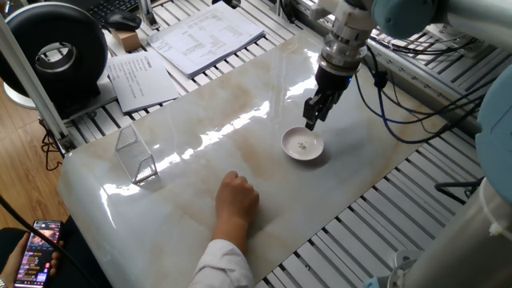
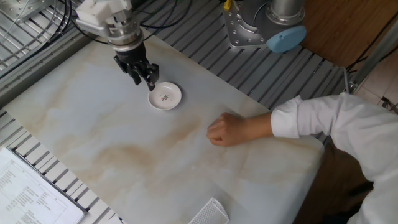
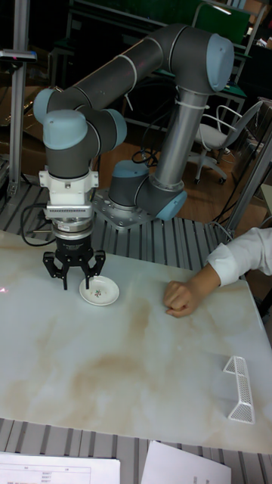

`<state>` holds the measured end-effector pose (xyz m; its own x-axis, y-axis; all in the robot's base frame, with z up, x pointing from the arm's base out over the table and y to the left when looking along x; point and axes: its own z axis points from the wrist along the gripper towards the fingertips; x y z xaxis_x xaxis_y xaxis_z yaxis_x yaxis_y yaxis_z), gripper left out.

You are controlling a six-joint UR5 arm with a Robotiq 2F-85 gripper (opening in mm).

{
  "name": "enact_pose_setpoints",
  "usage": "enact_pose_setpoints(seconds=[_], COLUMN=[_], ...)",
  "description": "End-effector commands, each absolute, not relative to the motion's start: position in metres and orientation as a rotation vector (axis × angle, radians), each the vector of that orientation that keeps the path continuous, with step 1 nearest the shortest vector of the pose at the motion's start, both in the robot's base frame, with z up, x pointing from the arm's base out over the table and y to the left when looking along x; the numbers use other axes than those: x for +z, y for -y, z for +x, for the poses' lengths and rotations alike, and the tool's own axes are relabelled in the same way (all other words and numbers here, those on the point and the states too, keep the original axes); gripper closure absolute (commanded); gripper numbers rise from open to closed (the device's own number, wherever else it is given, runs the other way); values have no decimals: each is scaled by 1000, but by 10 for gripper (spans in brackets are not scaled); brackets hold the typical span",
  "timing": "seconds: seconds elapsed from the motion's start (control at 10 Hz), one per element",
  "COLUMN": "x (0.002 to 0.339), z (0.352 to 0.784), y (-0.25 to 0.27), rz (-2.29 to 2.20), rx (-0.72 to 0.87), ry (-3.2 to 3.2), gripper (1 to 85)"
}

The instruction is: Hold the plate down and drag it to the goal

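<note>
plate (image 2: pixel 165 96), open pincer (image 2: pixel 143 76) beside, fist (image 2: pixel 222 130) near

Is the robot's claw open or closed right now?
Open. In the tall fixed view the gripper has its two fingers spread apart with a gap between them, beside the plate.

White plate (image 1: pixel 303 146) with small flower motif in centre; cream, tan-veined marble table (image 1: pixel 200 168); black end effector (image 3: pixel 75 280)
</note>
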<state>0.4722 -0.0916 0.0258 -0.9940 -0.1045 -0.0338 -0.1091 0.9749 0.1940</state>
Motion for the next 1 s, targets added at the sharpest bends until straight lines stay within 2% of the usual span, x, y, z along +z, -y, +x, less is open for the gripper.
enact_pose_setpoints(seconds=[0.0,0.1,0.6,0.7,0.8,0.9], x=[21,20,36,43,53,66], z=[471,469,468,466,462,455], y=[82,81,98,109,116,118], rz=[-114,-110,-163,-174,-183,-184], rx=[331,319,262,215,197,190], ry=[-3092,-3094,-3113,-3122,-3135,-3148], gripper=[400,423,430,523,837,843])
